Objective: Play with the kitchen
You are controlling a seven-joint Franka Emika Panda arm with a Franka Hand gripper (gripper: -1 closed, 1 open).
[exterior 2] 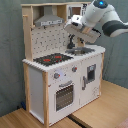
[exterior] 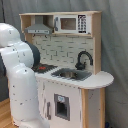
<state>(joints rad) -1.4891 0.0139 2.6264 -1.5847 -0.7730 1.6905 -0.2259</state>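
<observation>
One kitchen [exterior 2: 60, 75] on wooden surface [exterior 2: 100, 117]; one faucet [exterior: 83, 58], one sink [exterior: 72, 74], one stove [exterior 2: 51, 59]. Grey curtain [exterior: 114, 45] behind. Tool [exterior 2: 71, 44] over sink, spread unclear.

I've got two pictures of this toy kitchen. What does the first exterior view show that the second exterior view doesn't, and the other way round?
Only the first exterior view shows the toy microwave on the top shelf and the whole black faucet arching over the sink.

Only the second exterior view shows the oven door, the knobs above it and the robot's gripper hanging over the sink area.

Both show the kitchen, its grey hood, the red-ringed stove and the white arm.
</observation>
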